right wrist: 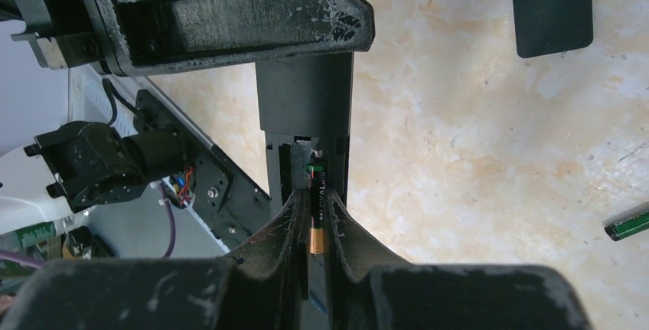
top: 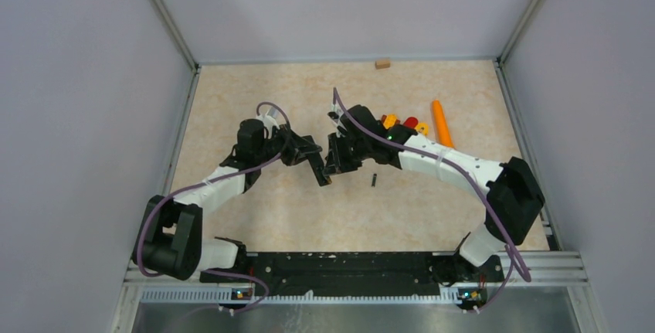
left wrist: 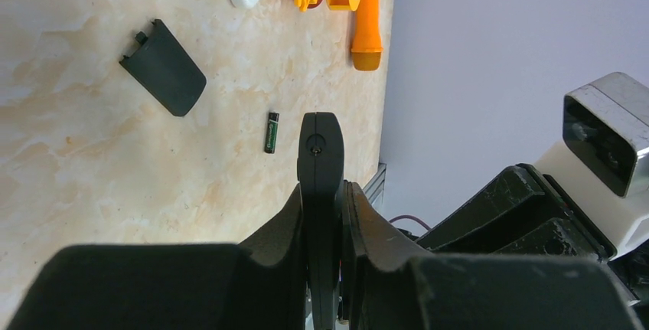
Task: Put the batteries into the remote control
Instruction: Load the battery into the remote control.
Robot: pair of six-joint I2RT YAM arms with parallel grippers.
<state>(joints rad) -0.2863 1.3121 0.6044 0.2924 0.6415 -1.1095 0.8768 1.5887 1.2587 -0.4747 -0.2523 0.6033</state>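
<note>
**Top view.** A slim black plastic bar, the remote control (top: 323,176), is held at centre frame in the left gripper (top: 310,160), whose fingers are clenched on it. The right gripper (top: 337,164) is set against it from the right. A small dark cylinder, the loose battery (top: 374,180), lies on the mottled beige tabletop (top: 309,217) just right of both grippers.

**Left wrist view.** The remote control is seen end-on at centre: matte, with a rounded tip, clamped between the fingers. The loose battery, green-labelled, lies just left of that tip. A matte black battery cover (left wrist: 163,68) with rounded corners lies off the remote at upper left.

**Right wrist view.** A gold-and-green cylinder, the held battery (right wrist: 315,219), is grasped between the right fingers, with its far end inside the open compartment at centre frame. The step is judged to be seating the first cell. Next, it is to be pressed flat, released, and the loose battery fetched from the right edge.
</note>
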